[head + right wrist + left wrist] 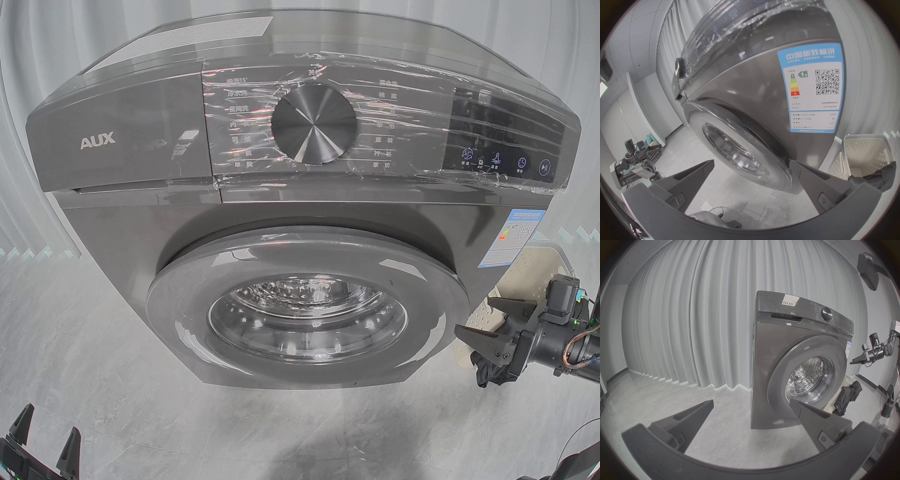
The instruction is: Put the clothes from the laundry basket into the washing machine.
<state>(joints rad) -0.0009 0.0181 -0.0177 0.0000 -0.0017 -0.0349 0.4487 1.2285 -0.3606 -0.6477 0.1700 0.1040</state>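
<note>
A grey front-loading washing machine (300, 187) stands before me, its round glass door (307, 312) closed. To its right stands a cream perforated laundry basket (537, 275), with a dark garment (490, 372) hanging over its front rim. My right gripper (484, 322) hovers open and empty by the door's right edge, just above that garment. The same basket (865, 153) and dark garment (881, 176) appear in the right wrist view beside the open right gripper (751, 165). My left gripper (47, 431) is low at the front left, open and empty.
Pale tiled floor (187, 412) stretches in front of the machine and to its left. A pleated grey curtain (693, 327) hangs behind the machine. Plastic film covers the control panel and dial (314, 124).
</note>
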